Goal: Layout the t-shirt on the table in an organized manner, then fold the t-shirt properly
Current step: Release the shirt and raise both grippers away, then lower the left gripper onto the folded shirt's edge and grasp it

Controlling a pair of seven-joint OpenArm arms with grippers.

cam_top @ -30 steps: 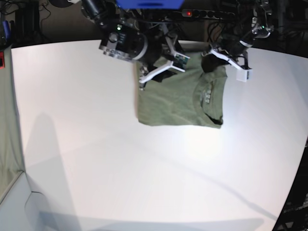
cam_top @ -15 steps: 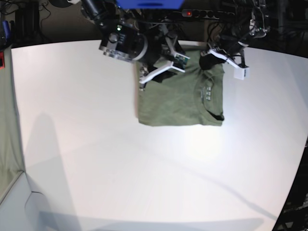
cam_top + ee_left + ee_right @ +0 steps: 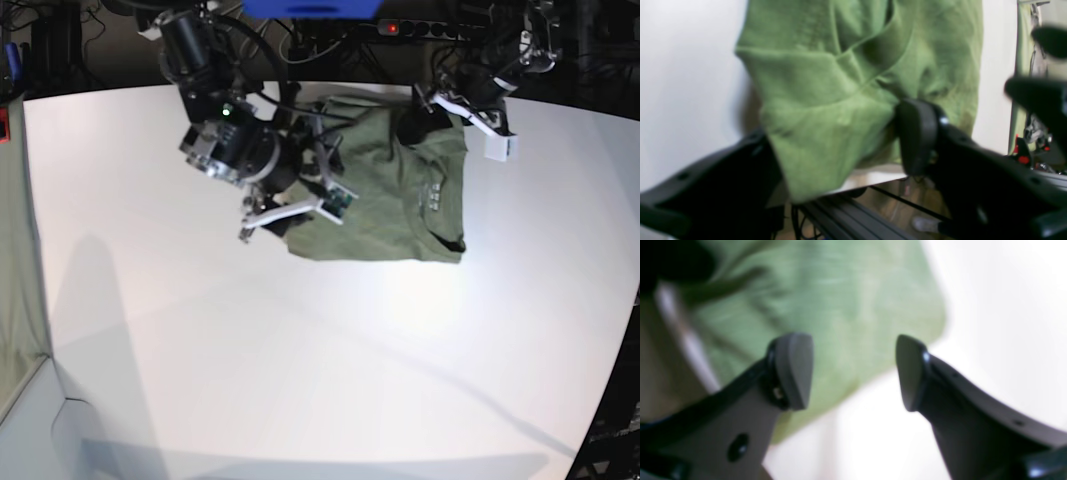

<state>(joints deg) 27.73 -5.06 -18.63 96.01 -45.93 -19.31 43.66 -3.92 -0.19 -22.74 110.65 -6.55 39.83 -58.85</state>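
– One plain olive-green short-sleeved cotton t-shirt (image 3: 390, 200), folded into a rough rectangle, lies in the upper middle of the base frame on the large white matte table (image 3: 300, 350), close to its far edge. What is the change?

– Both tools. Item: left gripper (image 3: 840, 146), at the upper right of the base frame by the shirt's far right corner, was pinched shut a second ago; its black jaws now stand wide apart. Cloth still sits loosely between them, one pad brushing it, nothing clamped. Item: right gripper (image 3: 853, 373) has swung off the shirt's far left corner and down to its left edge, jaws spread a little wider, nothing between them; only the blurred green edge and white tabletop lie beneath.

– Meaning for the task?

– Judged: a fold has just been let go. The far edge of the shirt now reaches nearer the table's rim than before and looks a little rumpled there. Neither tool has hold of anything, so the next grasp is not begun.

– Count, please.

– T-shirts: one. Tables: one. Grippers: two, both open-jawed and empty. Small pale printed label (image 3: 432, 195) at the neck: one, facing up. Greenish-grey cloth strip (image 3: 15, 300) at the left edge of the base frame: one, well apart from the shirt, untouched.
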